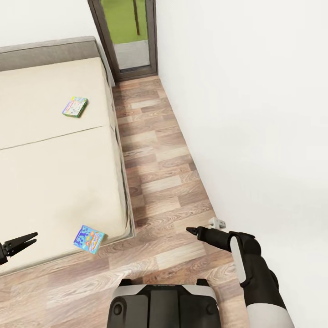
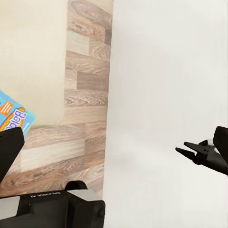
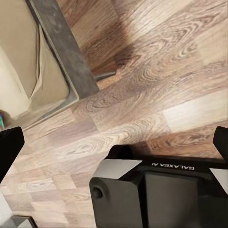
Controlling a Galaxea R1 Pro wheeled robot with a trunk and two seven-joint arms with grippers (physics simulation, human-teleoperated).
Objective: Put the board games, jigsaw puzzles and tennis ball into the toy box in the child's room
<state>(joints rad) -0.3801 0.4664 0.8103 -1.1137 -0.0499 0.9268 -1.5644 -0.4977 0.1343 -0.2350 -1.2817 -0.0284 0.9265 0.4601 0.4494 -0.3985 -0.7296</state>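
While both grippers hang empty, left gripper [image 1: 23, 242] fingers parted over bed [image 1: 54, 182] edge, right gripper [image 1: 193, 231] parted above floor [image 1: 159, 182]. Blue game [image 1: 88, 239] at mattress corner, overhanging; clumsy nudge could tip it off. Second game [image 1: 75, 106] near headboard, long reach.

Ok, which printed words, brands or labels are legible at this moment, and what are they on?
"GALAXEA AI", upside down, on the robot base.
"Balo...", cut off, on the blue board game at the bed corner.
Green board game cover: too small to read.
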